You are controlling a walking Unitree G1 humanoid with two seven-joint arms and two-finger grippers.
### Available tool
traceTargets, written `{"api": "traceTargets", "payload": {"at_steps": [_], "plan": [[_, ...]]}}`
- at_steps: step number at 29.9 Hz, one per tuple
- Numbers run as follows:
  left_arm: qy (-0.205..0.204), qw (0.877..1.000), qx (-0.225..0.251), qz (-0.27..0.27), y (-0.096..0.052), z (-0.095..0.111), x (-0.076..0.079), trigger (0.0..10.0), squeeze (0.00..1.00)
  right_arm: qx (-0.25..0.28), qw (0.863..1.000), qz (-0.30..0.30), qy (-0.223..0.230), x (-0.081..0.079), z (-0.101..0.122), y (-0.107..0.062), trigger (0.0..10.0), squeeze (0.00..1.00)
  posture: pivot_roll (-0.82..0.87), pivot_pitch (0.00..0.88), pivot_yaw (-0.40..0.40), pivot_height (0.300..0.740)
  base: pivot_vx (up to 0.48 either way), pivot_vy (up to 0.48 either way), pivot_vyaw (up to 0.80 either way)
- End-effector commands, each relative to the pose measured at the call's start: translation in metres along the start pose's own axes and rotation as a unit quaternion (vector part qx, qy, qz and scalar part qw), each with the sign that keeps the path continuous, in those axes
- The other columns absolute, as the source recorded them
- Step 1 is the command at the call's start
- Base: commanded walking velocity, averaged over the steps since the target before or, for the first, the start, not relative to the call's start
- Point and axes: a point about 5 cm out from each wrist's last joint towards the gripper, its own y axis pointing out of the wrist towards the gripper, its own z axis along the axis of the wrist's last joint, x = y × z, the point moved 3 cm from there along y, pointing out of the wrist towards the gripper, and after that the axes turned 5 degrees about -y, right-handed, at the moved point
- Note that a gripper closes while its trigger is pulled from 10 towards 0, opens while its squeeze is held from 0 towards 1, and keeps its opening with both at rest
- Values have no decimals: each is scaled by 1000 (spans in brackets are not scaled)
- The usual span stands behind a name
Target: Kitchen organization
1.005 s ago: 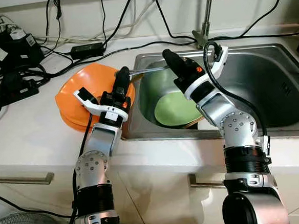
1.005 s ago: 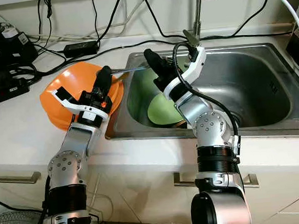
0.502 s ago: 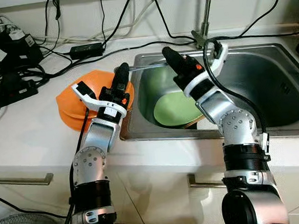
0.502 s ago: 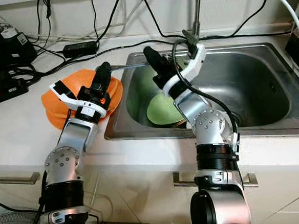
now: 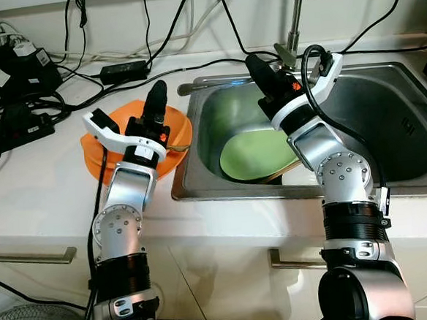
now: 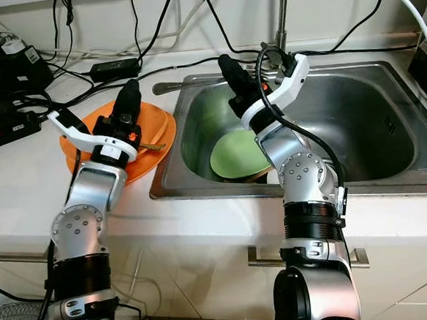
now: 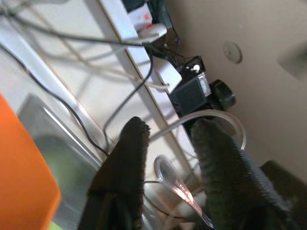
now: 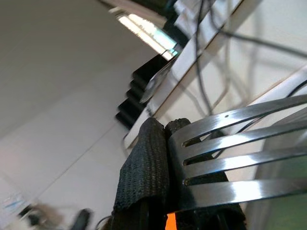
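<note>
Spatula released — left gripper withdrawn, fingers apart.

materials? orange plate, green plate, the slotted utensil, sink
Orange plate: looks like matte plastic, saturated colour, soft sheen.
Green plate: likely plastic too, dull and even.
Slotted utensil: polished metal, probably steel, mirror glints.
Sink: brushed stainless, grey streaked reflections.

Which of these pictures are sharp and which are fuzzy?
Both eye views are sharp and evenly lit, with soft glare on the steel sink. The left wrist view is blurry throughout. In the right wrist view the fork sits huge and crisp-edged against the right gripper, its background hazy.
</note>
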Motion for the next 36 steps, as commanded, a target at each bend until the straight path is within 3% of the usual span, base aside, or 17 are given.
{"api": "traceTargets", "payload": {"at_steps": [1,5,6,8,10,16,18,19,20,21,22,25,32,33,34,35,36], "plan": [[33,999,10,-12,4,8,12,10000,1000,11,1000,-15,-20,1,6,4,0,0,-42,0,108,740,0,0,0],[48,999,14,-12,2,12,16,10000,1000,12,997,-55,-47,14,9,3,0,0,-39,0,108,740,0,0,0],[90,996,9,-13,0,15,19,10000,1000,-7,987,-108,-115,32,8,0,0,0,-33,0,107,740,0,0,0],[107,994,7,-13,-2,15,20,10000,1000,-14,982,-125,-141,39,8,-2,0,0,-33,0,107,740,0,0,0],[149,989,0,-4,-8,20,21,10000,1000,-28,961,-160,-226,54,12,-8,0,0,-28,0,107,740,0,0,0],[243,969,-47,8,-16,22,15,10000,1000,-70,925,-189,-323,70,5,-13,0,0,-17,0,109,740,0,0,0],[286,955,-82,7,-19,21,14,10000,1000,-106,900,-180,-382,74,-4,-15,0,0,-16,0,108,740,0,0,0],[321,939,-121,17,-23,18,10,10000,953,-130,892,-173,-398,77,-11,-17,0,0,-13,0,107,740,0,0,0],[356,920,-162,33,-28,15,4,10000,608,-148,885,-167,-409,81,-17,-19,0,0,-11,0,106,740,0,0,0],[385,901,-195,48,-34,13,-1,10000,239,-159,879,-163,-419,83,-21,-21,745,0,-11,0,106,740,0,0,0],[407,885,-219,53,-38,12,-4,10000,0,-170,873,-157,-428,84,-25,-23,745,0,-6,0,106,740,0,0,0],[415,874,-249,42,-45,10,-2,10000,0,-191,874,-144,-424,86,-35,-26,863,0,-2,0,106,740,0,0,0],[432,856,-283,35,-52,13,2,10000,0,-243,874,-126,-401,92,-58,-33,3098,0,3,0,105,740,0,0,0],[434,854,-286,34,-52,13,2,10000,0,-245,876,-124,-398,92,-59,-33,4118,0,2,0,104,740,0,0,0],[436,852,-288,33,-52,13,2,10000,0,-248,877,-120,-394,91,-61,-33,6549,0,2,0,104,740,0,0,0],[437,852,-288,33,-52,14,2,10000,0,-250,877,-117,-393,91,-61,-32,7725,0,2,0,104,740,0,0,0],[439,851,-287,35,-51,14,2,10000,0,-251,877,-116,-393,90,-62,-32,10000,890,1,0,104,740,0,0,0]]}}
